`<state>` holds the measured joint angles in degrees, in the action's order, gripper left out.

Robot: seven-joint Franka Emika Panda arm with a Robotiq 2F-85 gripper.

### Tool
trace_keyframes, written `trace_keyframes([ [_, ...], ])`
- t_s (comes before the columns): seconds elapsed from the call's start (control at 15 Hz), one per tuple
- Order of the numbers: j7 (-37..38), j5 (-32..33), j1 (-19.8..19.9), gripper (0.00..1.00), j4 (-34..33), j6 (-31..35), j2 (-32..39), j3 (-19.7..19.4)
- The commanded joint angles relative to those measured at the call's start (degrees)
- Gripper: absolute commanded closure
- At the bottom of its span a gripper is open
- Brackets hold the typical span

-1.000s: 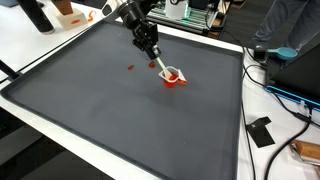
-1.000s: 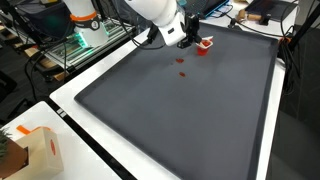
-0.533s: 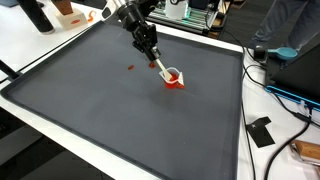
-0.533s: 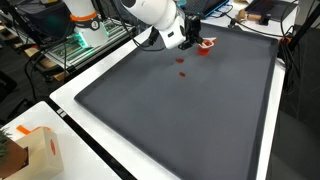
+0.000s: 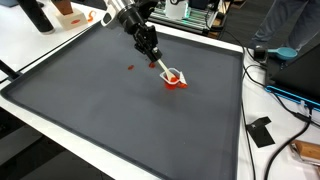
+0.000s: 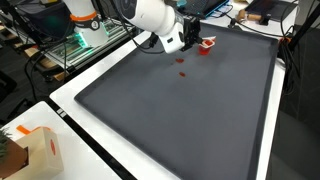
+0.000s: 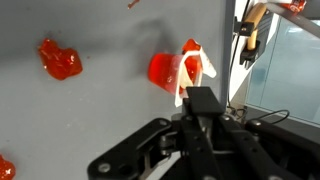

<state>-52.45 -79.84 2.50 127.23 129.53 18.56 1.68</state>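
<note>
Red plastic cup (image 5: 176,80) stands on the dark grey mat (image 5: 120,120) covering the table (image 5: 45,50), near the far edge. The tool (image 5: 153,57) seems clamped on a white utensil (image 5: 165,69) that dips into the cup. Red scraps (image 5: 130,67) lie close by.

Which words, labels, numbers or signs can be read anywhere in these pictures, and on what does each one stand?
No text can be read in any view.
Red cup, and white stick held in the gripper: no print shows.
Cardboard box: a red mark, too blurred to read.
Black mat: plain, no sign.
</note>
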Motion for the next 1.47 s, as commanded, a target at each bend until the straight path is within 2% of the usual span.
trace_keyframes([
  [0.0,-1.68,-2.10,0.40,0.97,-0.70,-3.64,1.51,-1.07],
  [0.6,-3.20,-5.05,1.00,0.97,-1.66,-8.06,3.03,-2.59],
  [1.4,-3.78,-4.95,1.92,0.97,-1.69,-13.10,3.47,-4.42],
])
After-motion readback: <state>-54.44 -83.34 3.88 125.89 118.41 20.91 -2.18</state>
